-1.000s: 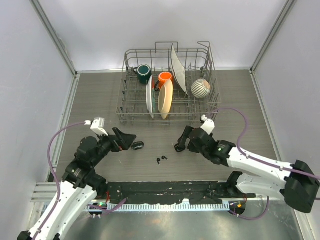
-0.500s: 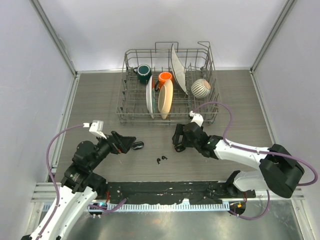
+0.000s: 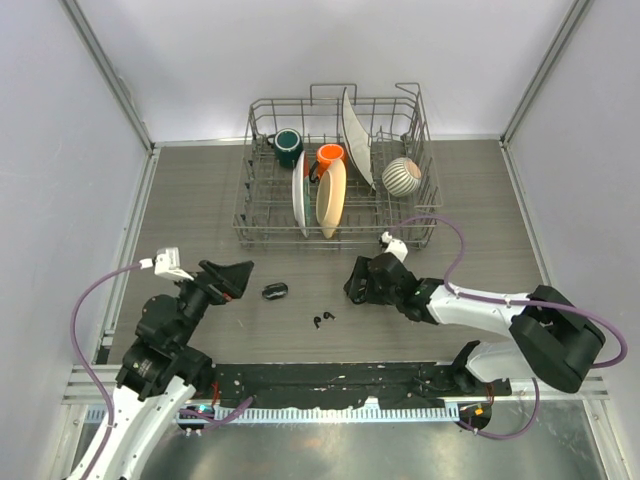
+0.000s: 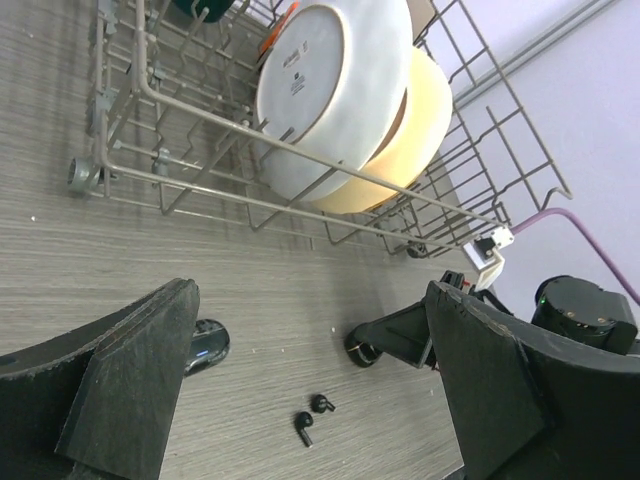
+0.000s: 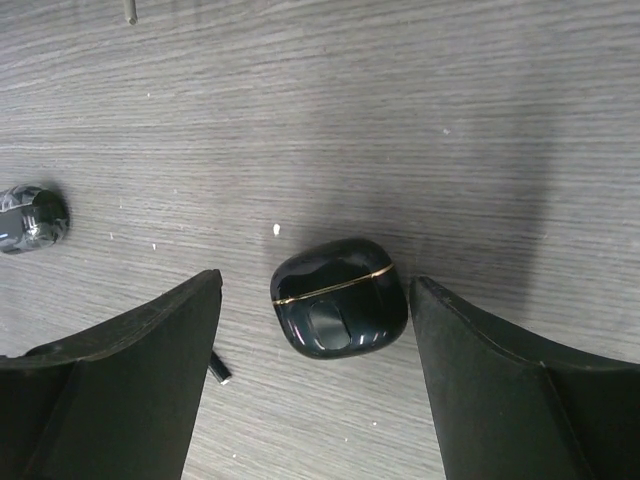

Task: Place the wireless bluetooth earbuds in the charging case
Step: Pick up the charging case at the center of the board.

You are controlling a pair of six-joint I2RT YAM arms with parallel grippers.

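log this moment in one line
right claw: open, straddling closed charging case | left claw: open, empty | earbuds: loose on table

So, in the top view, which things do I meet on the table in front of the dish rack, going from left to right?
left gripper → glossy black oval object → earbuds → right gripper. The charging case lies between the right gripper's fingers, so I leave it out.
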